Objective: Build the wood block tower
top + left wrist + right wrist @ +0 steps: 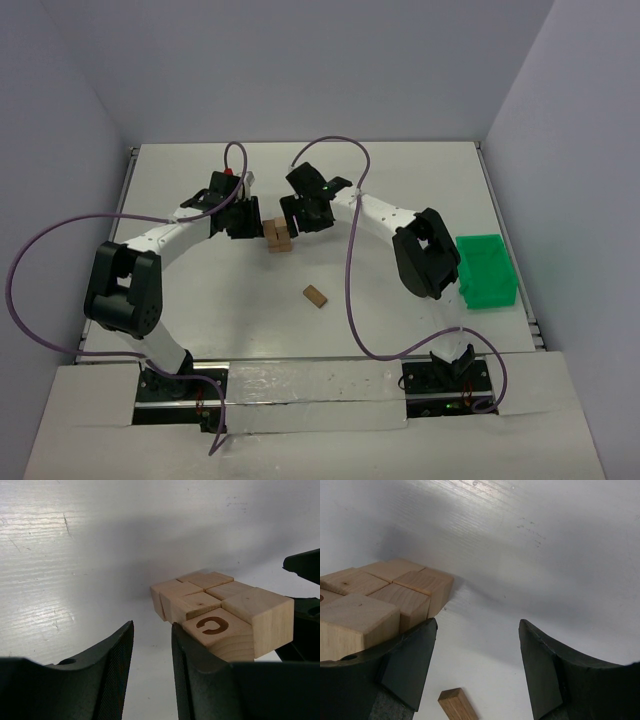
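Several light wooden blocks (277, 236) stand stacked in a small tower at the table's middle. In the left wrist view the tower (227, 602) lies just right of my right finger, and its nearest block carries a burnt letter C (215, 626). My left gripper (246, 222) (152, 630) is at the tower's left side, jaws a little apart with only table between them. My right gripper (299, 216) (477, 630) is at the tower's right side, wide open and empty. The tower (395, 587) touches its left finger. A darker loose block (316, 296) (457, 704) lies nearer the arm bases.
A green plastic bin (485, 270) stands at the table's right edge beside the right arm's elbow. Purple cables loop over both arms. The white table (400, 180) is walled at the back and both sides.
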Tool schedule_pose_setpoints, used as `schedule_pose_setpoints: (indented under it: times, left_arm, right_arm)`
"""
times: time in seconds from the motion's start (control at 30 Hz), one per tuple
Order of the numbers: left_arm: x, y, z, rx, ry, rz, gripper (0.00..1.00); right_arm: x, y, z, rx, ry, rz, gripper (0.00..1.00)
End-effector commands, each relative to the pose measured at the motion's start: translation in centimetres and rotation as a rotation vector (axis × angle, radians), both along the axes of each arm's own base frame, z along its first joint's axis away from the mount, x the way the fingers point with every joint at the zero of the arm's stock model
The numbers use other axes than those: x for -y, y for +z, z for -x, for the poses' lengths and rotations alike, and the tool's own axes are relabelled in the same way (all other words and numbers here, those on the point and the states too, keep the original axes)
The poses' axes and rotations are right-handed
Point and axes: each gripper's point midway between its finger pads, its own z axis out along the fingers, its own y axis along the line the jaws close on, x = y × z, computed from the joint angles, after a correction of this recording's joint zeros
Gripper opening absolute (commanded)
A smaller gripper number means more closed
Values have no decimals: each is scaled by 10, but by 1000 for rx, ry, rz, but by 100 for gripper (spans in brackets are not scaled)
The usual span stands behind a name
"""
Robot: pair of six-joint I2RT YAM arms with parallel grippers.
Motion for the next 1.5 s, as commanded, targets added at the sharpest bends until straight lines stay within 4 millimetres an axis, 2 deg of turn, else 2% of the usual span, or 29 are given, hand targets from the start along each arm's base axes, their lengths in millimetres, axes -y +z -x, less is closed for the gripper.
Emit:
schedule_pose_setpoints:
  times: [0.0,0.6,1.03,1.13,1.37,1.47]
  left_arm:
    - [11,19,-15,59,-4,36,43]
    - [16,23,-14,75,-24,27,43]
    - [10,23,-14,81,-10,-3,44]
    - [6,27,-13,98,-3,-8,45]
    - [-9,40,-12,132,9,-16,47]
    - [-13,48,-10,152,4,-19,48]
  right_arm:
    - [-14,17,-7,48,20,-44,74]
    - [-15,18,-6,49,23,-45,74]
    - [-13,22,-7,58,16,-48,74]
    - [-10,26,-6,65,13,-52,74]
    - [-5,52,-7,113,10,-82,75]
    - [-2,57,-5,121,7,-85,76]
